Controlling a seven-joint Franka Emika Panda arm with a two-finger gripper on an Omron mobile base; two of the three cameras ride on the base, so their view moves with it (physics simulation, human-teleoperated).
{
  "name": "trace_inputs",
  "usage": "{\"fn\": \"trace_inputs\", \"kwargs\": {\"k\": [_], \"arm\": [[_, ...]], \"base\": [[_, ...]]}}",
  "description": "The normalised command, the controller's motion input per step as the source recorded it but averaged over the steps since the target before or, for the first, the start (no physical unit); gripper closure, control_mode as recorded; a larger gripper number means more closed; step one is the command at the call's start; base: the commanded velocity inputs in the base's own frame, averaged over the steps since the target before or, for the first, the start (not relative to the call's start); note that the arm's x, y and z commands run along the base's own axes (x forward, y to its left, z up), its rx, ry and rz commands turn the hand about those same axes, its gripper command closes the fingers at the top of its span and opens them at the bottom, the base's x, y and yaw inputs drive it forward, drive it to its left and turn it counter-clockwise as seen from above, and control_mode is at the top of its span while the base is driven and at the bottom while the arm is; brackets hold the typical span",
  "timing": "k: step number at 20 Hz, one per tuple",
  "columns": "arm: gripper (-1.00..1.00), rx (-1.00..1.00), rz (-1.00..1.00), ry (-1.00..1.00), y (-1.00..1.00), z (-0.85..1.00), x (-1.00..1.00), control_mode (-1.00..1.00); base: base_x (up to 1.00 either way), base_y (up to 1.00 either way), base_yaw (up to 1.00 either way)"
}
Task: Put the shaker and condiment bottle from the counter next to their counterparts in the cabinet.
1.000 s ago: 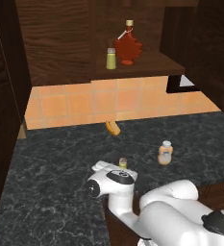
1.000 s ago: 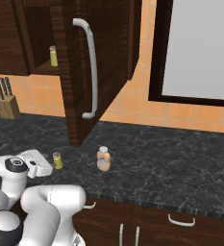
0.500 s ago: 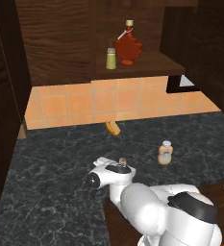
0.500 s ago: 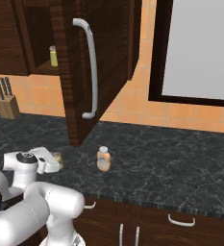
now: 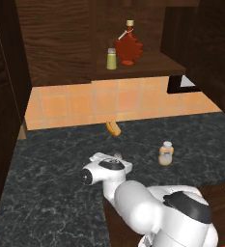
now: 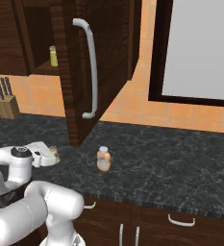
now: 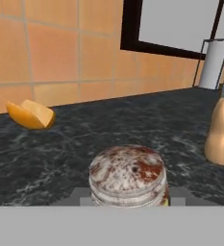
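The gripper [image 7: 128,204], wide a second ago, is now narrowed on the shaker [image 7: 127,176]; the condiment bottle [image 7: 222,127] is seen at 3 o'clock.

Both base views overlook the counter [image 5: 46,193]; hand view sits low.

From my remote station I see an orange tiled wall [image 5: 85,103] running across the middle of the left base frame. In the right base frame a large window with a dark frame [image 6: 200,48] fills the upper right, its pane a flat pale grey. A knife block [image 6: 6,103] stands at the left edge against the tiles. Along the bottom, dark wood drawers [image 6: 180,226] carry pale curved handles. A white cylinder, perhaps a paper towel roll [image 7: 215,62], stands upper right in the hand frame. Light is even.
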Motion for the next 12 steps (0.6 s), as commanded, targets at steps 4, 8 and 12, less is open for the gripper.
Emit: {"fn": "trace_inputs", "kwargs": {"k": [4, 8, 12], "arm": [[1.00, 0.00, 0.20, 0.00, -0.04, 0.95, -0.21, -1.00], [1.00, 0.00, 0.11, -0.03, -0.21, 1.00, -0.16, -1.00], [1.00, 0.00, 0.13, -0.03, -0.25, 1.00, -0.15, -1.00]], "base": [[0.00, 0.00, 0.00], [0.00, 0.00, 0.00], [0.00, 0.00, 0.00]]}}
